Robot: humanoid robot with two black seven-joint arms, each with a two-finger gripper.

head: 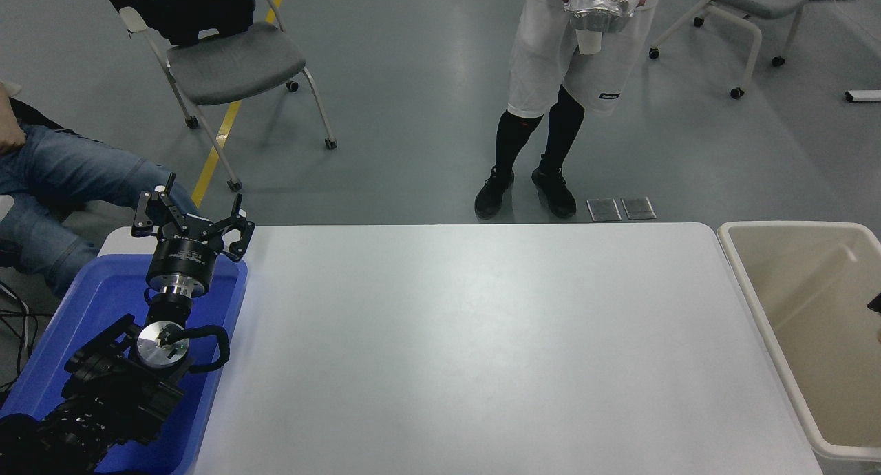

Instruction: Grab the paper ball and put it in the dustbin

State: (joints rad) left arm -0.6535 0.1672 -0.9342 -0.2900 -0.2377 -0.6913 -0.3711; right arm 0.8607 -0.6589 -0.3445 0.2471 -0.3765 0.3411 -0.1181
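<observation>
white table [468, 351], blue tray [82, 303] on it

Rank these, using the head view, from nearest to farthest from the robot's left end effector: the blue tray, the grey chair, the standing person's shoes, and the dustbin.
1. Blue tray: directly under the left end effector, at the table's left.
2. Grey chair: on the floor beyond it, upper left.
3. Standing person's shoes: past the table's far edge, centre.
4. Dustbin: at the table's right end.

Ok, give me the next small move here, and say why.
Probably keep moving the right arm further in over the dustbin: no paper ball shows on the table or in the dustbin, and only a dark sliver of that arm shows at the picture's edge. The left claw is parked over the blue tray.
</observation>
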